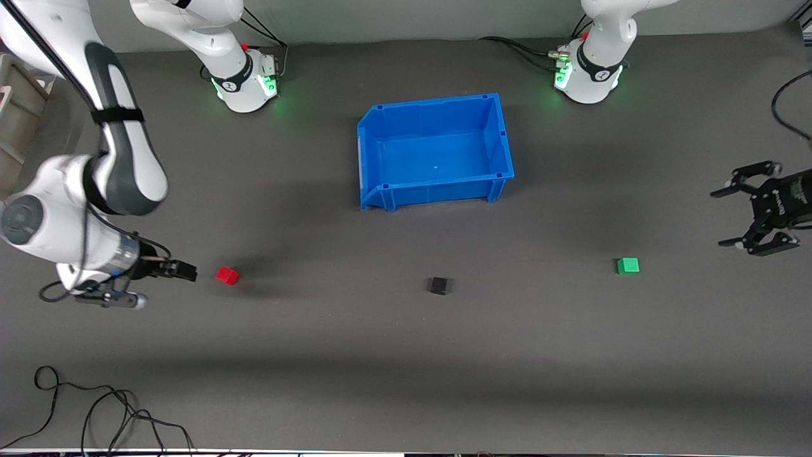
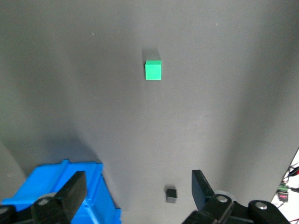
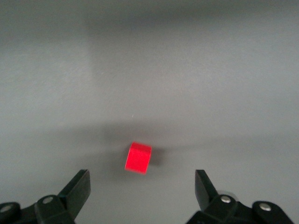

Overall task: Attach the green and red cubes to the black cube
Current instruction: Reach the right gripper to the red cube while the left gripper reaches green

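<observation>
Red cube (image 1: 226,275): one, on the table just beside the right gripper (image 1: 184,271), whose jaws are spread wide and hold nothing. Left gripper (image 1: 736,216): jaws likewise spread, empty, over the table near the green cube (image 1: 628,265), one. Black cube (image 1: 438,285): one, between the coloured two, well apart from both. Blue bin (image 1: 380,190): one, farther from the front camera.

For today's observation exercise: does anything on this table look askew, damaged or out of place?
Nothing stands out. The small red cube, matte black cube and green cube sit apart on the dark table; the blue plastic bin stands upright, empty.
</observation>
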Controlling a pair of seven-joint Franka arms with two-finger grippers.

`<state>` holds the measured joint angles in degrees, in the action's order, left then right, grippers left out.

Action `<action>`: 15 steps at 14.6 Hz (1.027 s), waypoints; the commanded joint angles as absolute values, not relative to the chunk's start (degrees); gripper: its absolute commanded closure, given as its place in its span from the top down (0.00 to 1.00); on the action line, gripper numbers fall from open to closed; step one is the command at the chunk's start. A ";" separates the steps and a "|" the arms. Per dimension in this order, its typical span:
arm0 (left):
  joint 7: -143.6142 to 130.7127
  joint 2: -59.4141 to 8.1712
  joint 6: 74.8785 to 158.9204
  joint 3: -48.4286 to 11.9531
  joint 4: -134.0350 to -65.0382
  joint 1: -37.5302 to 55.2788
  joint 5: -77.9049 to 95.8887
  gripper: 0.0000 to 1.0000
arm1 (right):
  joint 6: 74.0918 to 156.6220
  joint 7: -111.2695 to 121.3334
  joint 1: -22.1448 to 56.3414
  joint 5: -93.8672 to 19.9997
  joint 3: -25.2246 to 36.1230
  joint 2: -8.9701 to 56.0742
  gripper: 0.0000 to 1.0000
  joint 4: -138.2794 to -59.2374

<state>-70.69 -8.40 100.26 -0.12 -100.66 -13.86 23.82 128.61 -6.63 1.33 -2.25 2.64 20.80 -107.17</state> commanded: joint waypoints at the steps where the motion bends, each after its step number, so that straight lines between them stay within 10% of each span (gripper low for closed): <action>1: -67.79 -7.03 106.68 -0.44 -108.26 -15.91 28.91 1.00 | 133.32 -12.19 1.93 -3.24 2.90 24.86 0.99 -107.58; 15: -46.86 -23.81 128.85 -1.05 -117.42 -13.98 40.96 1.00 | 134.21 -18.37 3.87 -4.13 2.64 34.01 0.98 -107.40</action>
